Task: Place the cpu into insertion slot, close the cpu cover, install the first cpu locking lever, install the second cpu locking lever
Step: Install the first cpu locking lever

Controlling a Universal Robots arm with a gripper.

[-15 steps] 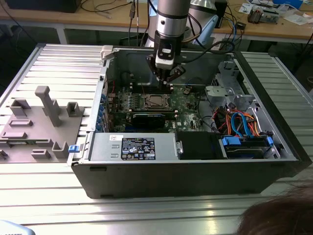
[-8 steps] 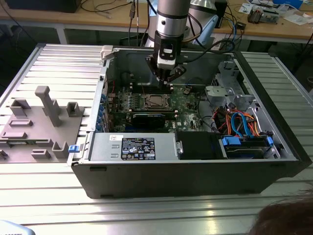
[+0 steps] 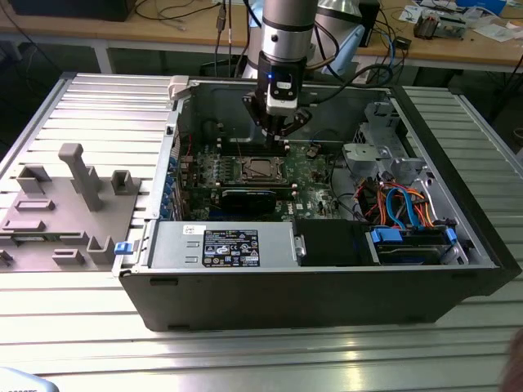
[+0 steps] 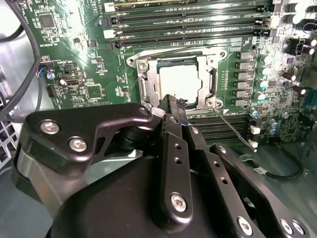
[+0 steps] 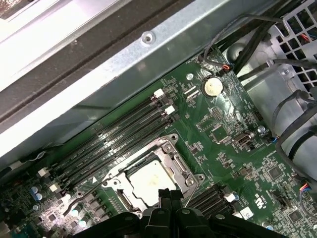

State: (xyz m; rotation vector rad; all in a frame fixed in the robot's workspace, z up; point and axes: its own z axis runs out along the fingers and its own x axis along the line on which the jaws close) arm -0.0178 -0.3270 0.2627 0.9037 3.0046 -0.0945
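Sitting on the counter (image 3: 90, 102), the open computer case (image 3: 327, 294) holds a green board (image 4: 74, 44); memory slots (image 4: 188, 32) flank the insertion slot (image 4: 132, 61), the cpu (image 4: 179, 82) lying inside under the cpu cover (image 4: 147, 87), the claw (image 4: 168, 105) hovering beside, seemingly clenched empty.

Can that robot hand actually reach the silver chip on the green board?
Probably yes: the computer case is open, and the hand hangs right by the cpu with nothing between.

cpu (image 4: 181, 82) top matt dull-silver metal, cpu cover (image 4: 146, 74) shinier bare steel, circuit board (image 4: 79, 59) glossy green, gripper (image 4: 171, 103) matt black with bright screws, case wall (image 5: 148, 54) smooth grey sheet metal, table (image 3: 98, 106) ribbed aluminium.
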